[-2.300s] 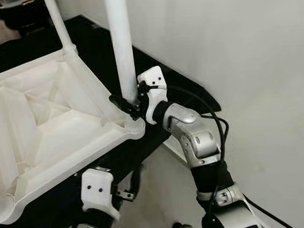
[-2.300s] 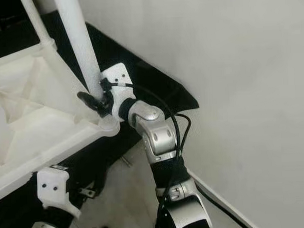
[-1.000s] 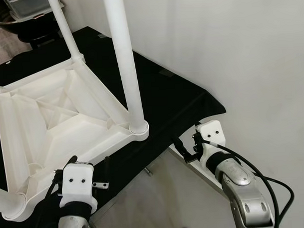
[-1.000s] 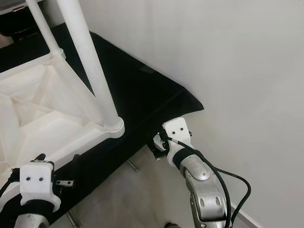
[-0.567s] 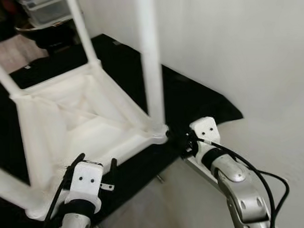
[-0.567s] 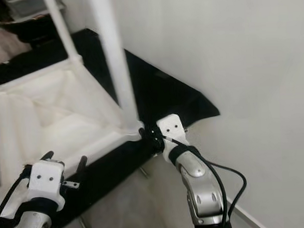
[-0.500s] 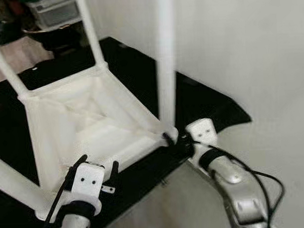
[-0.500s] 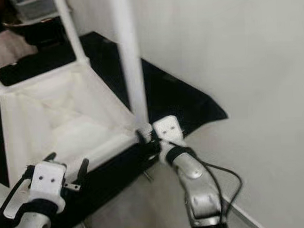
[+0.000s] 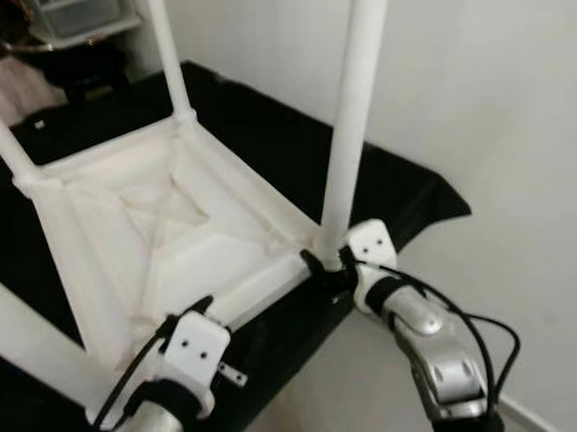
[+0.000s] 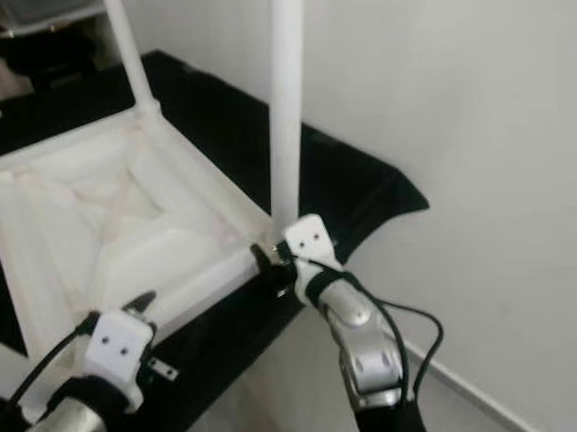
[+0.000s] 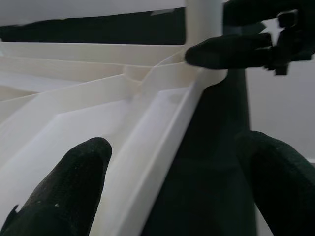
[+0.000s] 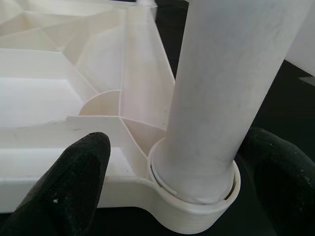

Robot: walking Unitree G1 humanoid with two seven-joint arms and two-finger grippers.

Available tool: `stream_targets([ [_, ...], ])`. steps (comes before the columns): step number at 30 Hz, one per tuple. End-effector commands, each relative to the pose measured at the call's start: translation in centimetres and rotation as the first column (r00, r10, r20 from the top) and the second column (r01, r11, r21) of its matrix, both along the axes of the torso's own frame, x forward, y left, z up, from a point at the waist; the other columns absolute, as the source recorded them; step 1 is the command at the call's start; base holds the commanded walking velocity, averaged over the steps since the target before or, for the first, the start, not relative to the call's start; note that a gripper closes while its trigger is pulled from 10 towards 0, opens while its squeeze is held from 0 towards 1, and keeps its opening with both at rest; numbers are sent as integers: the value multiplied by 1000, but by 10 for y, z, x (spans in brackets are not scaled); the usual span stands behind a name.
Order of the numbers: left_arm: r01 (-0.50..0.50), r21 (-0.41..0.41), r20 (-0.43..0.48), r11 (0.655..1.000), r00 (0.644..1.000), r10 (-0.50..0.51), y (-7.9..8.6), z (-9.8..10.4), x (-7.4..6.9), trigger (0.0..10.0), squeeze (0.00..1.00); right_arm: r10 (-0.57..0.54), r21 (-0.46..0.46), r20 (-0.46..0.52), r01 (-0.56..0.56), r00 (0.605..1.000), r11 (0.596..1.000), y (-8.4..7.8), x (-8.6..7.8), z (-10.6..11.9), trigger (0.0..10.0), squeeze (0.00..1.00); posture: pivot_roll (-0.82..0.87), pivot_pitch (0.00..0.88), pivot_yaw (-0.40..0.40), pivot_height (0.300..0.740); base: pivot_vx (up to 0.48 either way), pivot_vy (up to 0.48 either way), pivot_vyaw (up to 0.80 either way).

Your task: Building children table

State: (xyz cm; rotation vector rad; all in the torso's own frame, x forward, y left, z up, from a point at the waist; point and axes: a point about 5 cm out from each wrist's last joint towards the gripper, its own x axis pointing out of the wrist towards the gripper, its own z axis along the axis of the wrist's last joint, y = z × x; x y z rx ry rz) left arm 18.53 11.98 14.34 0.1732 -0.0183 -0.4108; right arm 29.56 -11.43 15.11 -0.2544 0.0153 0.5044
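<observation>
In my left eye view the upturned white plastic children's table (image 9: 165,220) lies across the left and centre of the frame on a black cloth (image 9: 401,188), with my right gripper (image 9: 321,269) at its near corner and my left gripper (image 9: 183,319) at lower left. My left wrist view has my fingers (image 11: 74,182) spread wide around the table's edge. My right wrist view has my fingers (image 12: 74,182) wide on either side of the round white leg (image 12: 224,98) in its corner socket, not gripping it.

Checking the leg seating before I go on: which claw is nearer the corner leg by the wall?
Right. The right claw is at the base of the corner leg, fingers open either side. The left claw sits along the tabletop edge, well away.
</observation>
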Motion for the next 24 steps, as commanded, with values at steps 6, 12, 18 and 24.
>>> stream_targets([
  [6, 178, -85, -86, 980, 979, -185, -12, 0, -15, 10000, 0, 296, 3, -56, -296, 954, 955, 24, -3, 0, 10000, 0, -12, 149, 26, 740, 0, 0, 0],
  [12, 74, -130, -100, 989, 991, -88, 4, 2, -17, 10000, 0, 499, -18, -152, -508, 853, 861, 14, -19, -5, 10000, 0, -7, 158, 24, 740, 0, 0, 0],
  [18, 53, -232, -179, 971, 979, -96, 12, -4, -35, 10000, 0, 631, -7, -218, -648, 744, 762, 5, -34, -2, 10000, 0, -7, 165, 24, 740, 0, 0, 0],
  [24, -55, -229, -218, 972, 976, 4, 27, -11, -39, 10000, 0, 522, -19, -184, -534, 833, 845, 1, -16, 0, 10000, 0, -4, 172, 19, 740, 0, 0, 0],
])
